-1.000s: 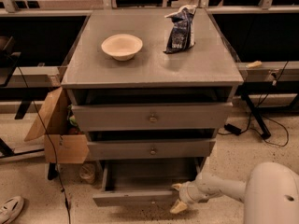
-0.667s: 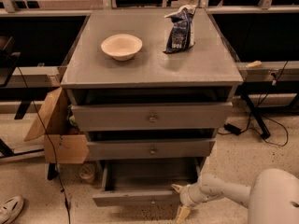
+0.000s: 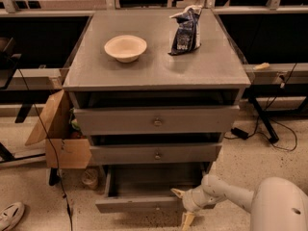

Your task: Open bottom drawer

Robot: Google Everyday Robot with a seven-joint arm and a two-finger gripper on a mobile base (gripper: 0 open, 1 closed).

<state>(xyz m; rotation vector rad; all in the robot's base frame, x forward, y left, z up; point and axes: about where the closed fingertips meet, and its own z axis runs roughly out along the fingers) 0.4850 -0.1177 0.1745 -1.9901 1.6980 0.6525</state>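
While the bottom drawer [image 3: 139, 203] stands well out from the grey cabinet [image 3: 154, 73] at the lower centre of the frame, its plain grey tray is open to view and its slim front panel lies forward of the other 2 fronts. The gripper [image 3: 182, 206] is at the right part of that front panel, low in the frame and just right of centre. Its 2 fingers [image 3: 177, 193] are spread apart, 1 pale tip above the panel's top edge and the other below its lower edge; whether they press on the panel cannot be told. The white arm [image 3: 231, 194] reaches in from the lower right, where a rounded white shell [image 3: 281, 206] fills the corner.

Above the bottom drawer, the middle drawer [image 3: 156, 154] and the top drawer [image 3: 156, 121] each sit out a little, with a dark gap showing over each front and a small round knob at centre. On the cabinet top, a cream bowl [image 3: 125, 47] stands left of centre, and a dark blue bag [image 3: 186, 30] stands upright near the back right, well apart from the bowl. A cardboard box [image 3: 60, 138] with raised flaps sits against the cabinet's left side. A shoe [image 3: 10, 215] lies in the lower left corner of the speckled floor.
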